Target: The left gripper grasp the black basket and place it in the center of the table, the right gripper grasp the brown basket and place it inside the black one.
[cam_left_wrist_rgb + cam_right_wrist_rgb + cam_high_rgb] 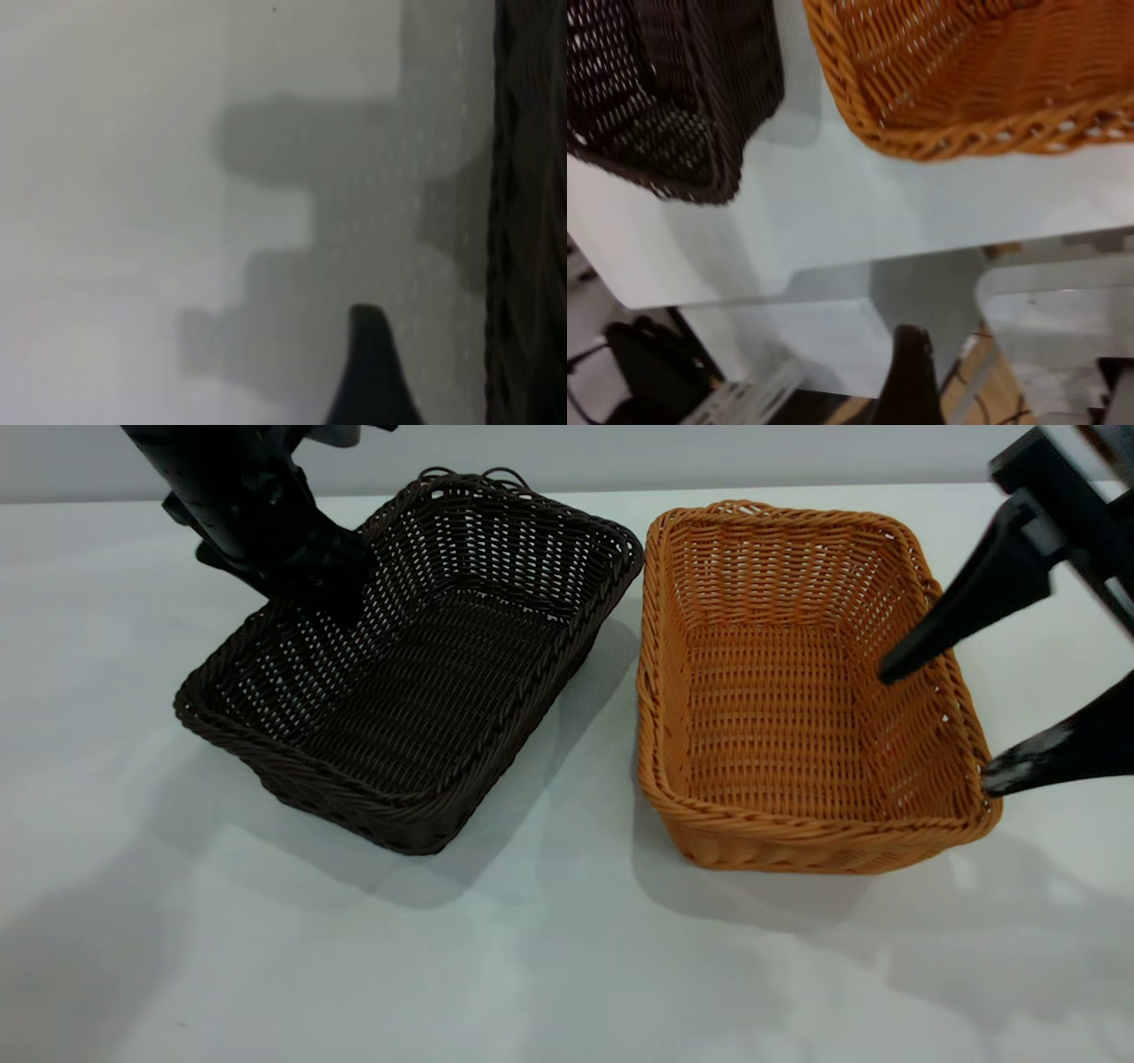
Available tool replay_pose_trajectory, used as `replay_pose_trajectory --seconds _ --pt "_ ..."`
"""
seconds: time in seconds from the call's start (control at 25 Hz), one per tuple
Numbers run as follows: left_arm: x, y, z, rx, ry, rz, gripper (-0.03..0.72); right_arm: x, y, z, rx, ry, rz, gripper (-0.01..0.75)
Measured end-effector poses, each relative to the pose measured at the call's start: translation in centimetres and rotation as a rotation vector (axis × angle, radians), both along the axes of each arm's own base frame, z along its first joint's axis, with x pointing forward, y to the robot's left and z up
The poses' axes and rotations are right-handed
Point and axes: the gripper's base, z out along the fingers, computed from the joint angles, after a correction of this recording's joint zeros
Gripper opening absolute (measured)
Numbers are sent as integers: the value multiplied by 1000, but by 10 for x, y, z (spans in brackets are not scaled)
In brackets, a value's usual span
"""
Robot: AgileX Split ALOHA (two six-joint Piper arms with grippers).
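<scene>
The black basket (416,682) sits left of the table's (549,957) middle, turned at an angle. My left gripper (332,598) reaches down at its back-left rim. In the left wrist view one finger (370,376) stands off the dark braided rim (523,212) with bare table between them, so this gripper is open; its other finger is hidden. The brown basket (780,717) rests just right of the black one. My right gripper (937,726) is open in the air above its right side, not yet astride the wall. Both the brown basket (966,80) and the black basket (664,97) also show in the right wrist view.
Only a narrow strip of table (633,638) separates the two baskets. Bare tabletop stretches in front of them and to the far left. Past the table's edge (833,266), the right wrist view shows clutter lower down.
</scene>
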Motion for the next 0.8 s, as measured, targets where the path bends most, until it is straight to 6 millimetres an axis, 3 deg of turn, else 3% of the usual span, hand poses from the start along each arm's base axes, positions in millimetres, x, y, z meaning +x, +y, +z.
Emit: replay_pose_trajectory --seconds 0.32,0.48,0.8 --pt "3 -1 -4 -3 -24 -9 94 7 16 -43 17 126 -64 542" --pt "8 0 6 0 -44 -27 78 15 23 -64 9 184 -88 542" --pt "15 7 54 7 -135 -57 76 40 25 -91 -7 221 -152 541"
